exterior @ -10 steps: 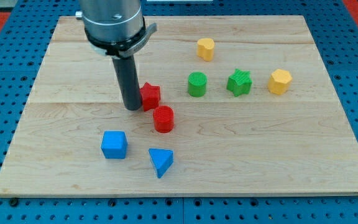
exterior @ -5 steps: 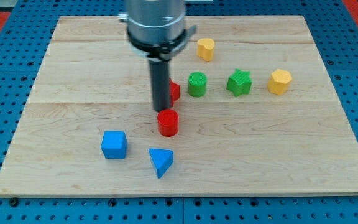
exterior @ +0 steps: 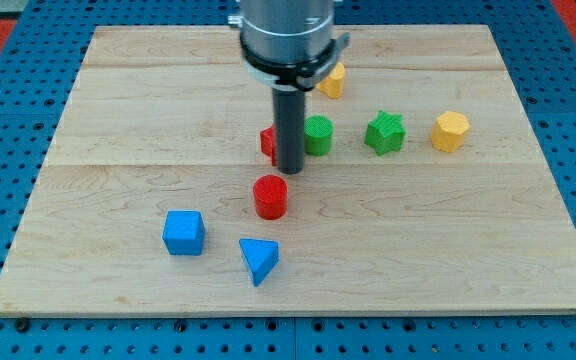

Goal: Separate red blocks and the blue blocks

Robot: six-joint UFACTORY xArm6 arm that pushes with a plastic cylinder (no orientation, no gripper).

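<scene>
My tip (exterior: pixel 290 168) stands near the board's middle, just behind the red cylinder (exterior: pixel 270 196) with a small gap. The rod covers most of a second red block (exterior: pixel 267 141), of which only the left edge shows; its shape cannot be made out. That block lies right next to the green cylinder (exterior: pixel 319 135). The blue cube (exterior: pixel 184 232) and the blue triangular block (exterior: pixel 259 260) lie at the view's lower left, below the red cylinder.
A green star-like block (exterior: pixel 385 132) and a yellow block (exterior: pixel 450 131) lie to the view's right of the green cylinder. Another yellow block (exterior: pixel 333 80) sits partly behind the arm near the top. The wooden board (exterior: pixel 98 120) lies on a blue pegboard.
My tip has moved toward the view's right, pushing the upper red block right until it lies by the green cylinder. The red cylinder shifted slightly right and toward the front; the blue blocks kept their places.
</scene>
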